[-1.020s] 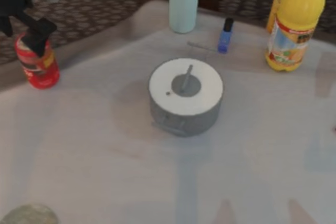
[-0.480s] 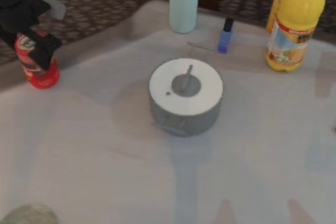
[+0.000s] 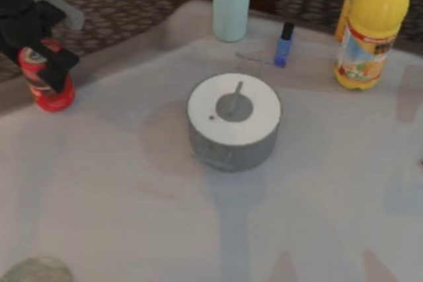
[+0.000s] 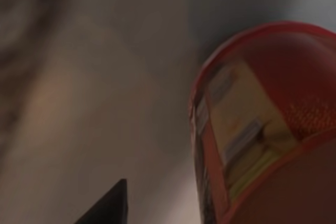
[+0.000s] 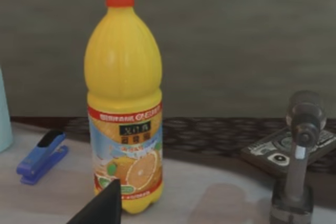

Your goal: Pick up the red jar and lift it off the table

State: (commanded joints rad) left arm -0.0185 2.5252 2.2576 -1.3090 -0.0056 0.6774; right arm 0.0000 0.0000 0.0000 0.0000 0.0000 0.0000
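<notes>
The red jar (image 3: 46,97) stands upright on the table (image 3: 119,203) at its far left edge, red with a dark and yellow label band. My left gripper (image 3: 43,70) is lowered over it, open, with one black finger (image 3: 61,74) on the jar's right side. In the left wrist view the jar (image 4: 262,129) fills the frame close up, and a clear gap separates it from the one visible fingertip (image 4: 109,208); the other finger is hidden. My right gripper is outside the top view; its wrist view shows one dark fingertip (image 5: 102,207) off to the side, holding nothing.
A grey-and-white drum (image 3: 233,120) sits mid-table. At the back stand a pale blue cylinder (image 3: 231,1), a small blue stapler (image 3: 284,44) and a tall yellow juice bottle (image 3: 370,31). Dark patterned floor (image 3: 112,21) borders the table behind the jar. A greenish object (image 3: 33,272) lies at the front left.
My left gripper has come down and slightly right, from above the jar to around its upper part. The jar has stayed in place.
</notes>
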